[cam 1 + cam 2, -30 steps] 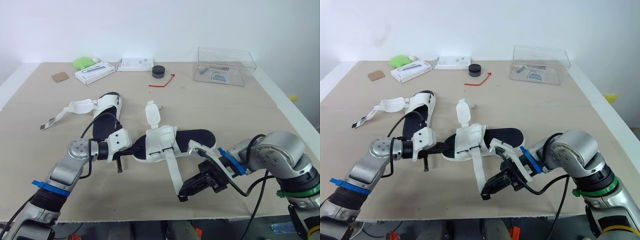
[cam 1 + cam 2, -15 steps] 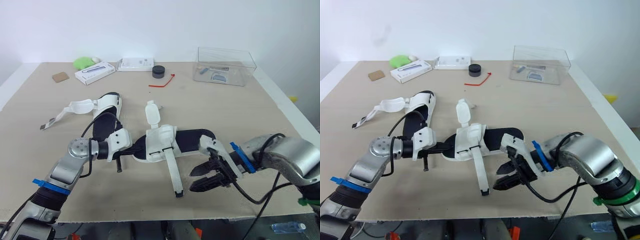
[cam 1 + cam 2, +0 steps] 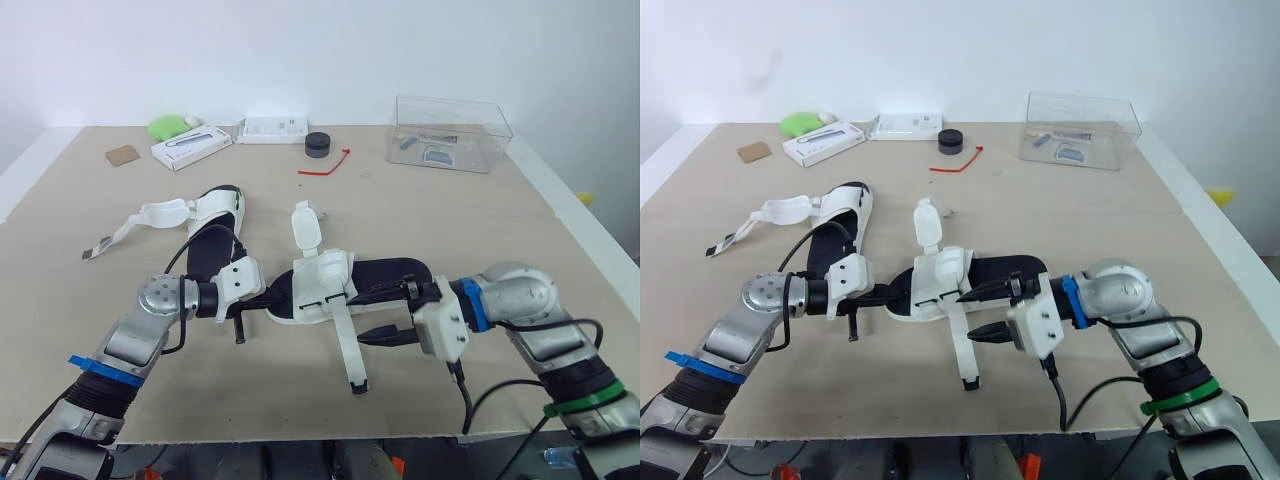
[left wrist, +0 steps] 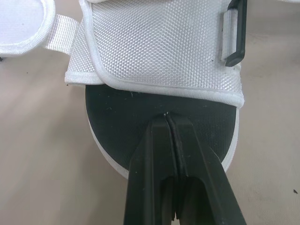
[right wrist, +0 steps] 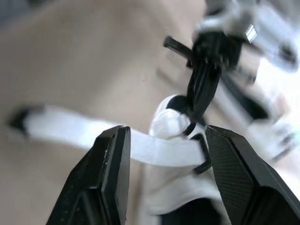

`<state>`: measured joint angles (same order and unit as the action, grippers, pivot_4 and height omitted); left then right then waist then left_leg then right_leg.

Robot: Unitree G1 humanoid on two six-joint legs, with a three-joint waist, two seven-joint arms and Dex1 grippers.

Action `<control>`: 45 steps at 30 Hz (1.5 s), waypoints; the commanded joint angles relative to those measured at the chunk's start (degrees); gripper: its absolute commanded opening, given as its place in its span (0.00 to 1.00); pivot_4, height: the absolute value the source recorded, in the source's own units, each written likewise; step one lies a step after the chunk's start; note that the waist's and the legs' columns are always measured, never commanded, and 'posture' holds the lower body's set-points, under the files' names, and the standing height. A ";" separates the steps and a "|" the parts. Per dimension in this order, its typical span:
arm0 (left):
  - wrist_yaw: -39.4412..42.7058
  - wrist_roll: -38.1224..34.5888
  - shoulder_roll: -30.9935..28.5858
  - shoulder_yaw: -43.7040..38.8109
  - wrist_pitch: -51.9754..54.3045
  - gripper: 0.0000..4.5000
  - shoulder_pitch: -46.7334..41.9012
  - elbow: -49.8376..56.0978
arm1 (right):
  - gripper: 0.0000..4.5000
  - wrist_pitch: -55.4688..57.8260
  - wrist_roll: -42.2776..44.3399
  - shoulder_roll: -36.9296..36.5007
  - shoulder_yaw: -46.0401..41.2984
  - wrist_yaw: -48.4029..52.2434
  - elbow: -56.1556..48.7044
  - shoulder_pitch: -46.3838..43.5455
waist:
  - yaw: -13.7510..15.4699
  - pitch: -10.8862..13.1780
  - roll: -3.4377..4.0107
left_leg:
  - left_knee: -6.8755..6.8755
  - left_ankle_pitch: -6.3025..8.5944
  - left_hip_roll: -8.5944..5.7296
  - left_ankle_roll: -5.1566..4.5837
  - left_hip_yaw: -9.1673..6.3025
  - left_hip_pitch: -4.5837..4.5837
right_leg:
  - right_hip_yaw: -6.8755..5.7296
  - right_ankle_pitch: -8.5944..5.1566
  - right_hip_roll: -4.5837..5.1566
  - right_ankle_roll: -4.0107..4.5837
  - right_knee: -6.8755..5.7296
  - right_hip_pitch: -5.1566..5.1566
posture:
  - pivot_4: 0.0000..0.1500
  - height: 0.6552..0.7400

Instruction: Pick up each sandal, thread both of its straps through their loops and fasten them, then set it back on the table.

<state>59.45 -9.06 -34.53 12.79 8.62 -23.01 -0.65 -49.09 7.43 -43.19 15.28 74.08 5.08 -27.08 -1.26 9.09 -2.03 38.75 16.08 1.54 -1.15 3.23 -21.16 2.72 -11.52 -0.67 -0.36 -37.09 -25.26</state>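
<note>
The near sandal (image 3: 375, 275) lies centre of the table (image 3: 480, 220), its strap (image 3: 350, 350) trailing toward 6 o'clock. The left gripper (image 4: 167, 116) is closed, tips on the sole. The right gripper (image 3: 363, 318) gapes just beside the strap. The 2nd sandal (image 3: 205, 225) lies at 10 o'clock, the clear box (image 3: 450, 132) at 1.

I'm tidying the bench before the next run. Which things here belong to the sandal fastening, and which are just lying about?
Belongs to the job:
near sandal
its loose strap
far sandal
left gripper
right gripper

Just lying about:
clear box
red tie
black puck
long white box
flat white box
green lump
brown card
</note>
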 commanded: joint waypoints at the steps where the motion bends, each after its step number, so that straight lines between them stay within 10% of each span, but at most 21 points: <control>1: -0.17 1.04 -0.52 -0.09 0.68 0.00 0.40 -0.91 | 0.61 -18.75 -5.20 0.41 0.95 -1.82 7.59 -2.14 | -0.01 0.00 0.00 | 0.00 0.00 0.00 0.00 0.03 0.01 | 0.02 0.01 0.00 0.01 -0.01 0.00 | 1.00 0.84; 10: -0.20 0.66 -0.83 -0.45 1.55 0.00 0.85 -0.17 | 0.61 -34.63 -14.23 1.14 2.75 -12.80 16.04 -7.30 | -0.08 0.00 -0.01 | 0.00 -0.02 0.11 0.00 0.47 0.25 | 0.58 0.12 0.13 0.25 -0.07 0.03 | 1.00 0.84; 45: 0.00 0.12 -0.53 -0.81 2.74 0.00 0.41 -0.28 | 0.61 -38.72 -44.90 0.65 3.13 -41.43 20.65 -11.91 | -0.20 -0.02 -0.04 | -0.11 -0.02 0.09 0.00 1.28 0.65 | 1.38 0.15 0.05 0.17 -0.13 0.05 | 1.00 0.84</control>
<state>59.29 -9.25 -34.66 12.19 10.49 -22.78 -0.46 -87.74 -37.15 -42.40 18.58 34.24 26.71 -38.25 -1.46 9.06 -2.08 38.64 16.06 1.63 -1.15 4.51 -20.51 4.10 -11.37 -0.63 -0.19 -37.24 -25.20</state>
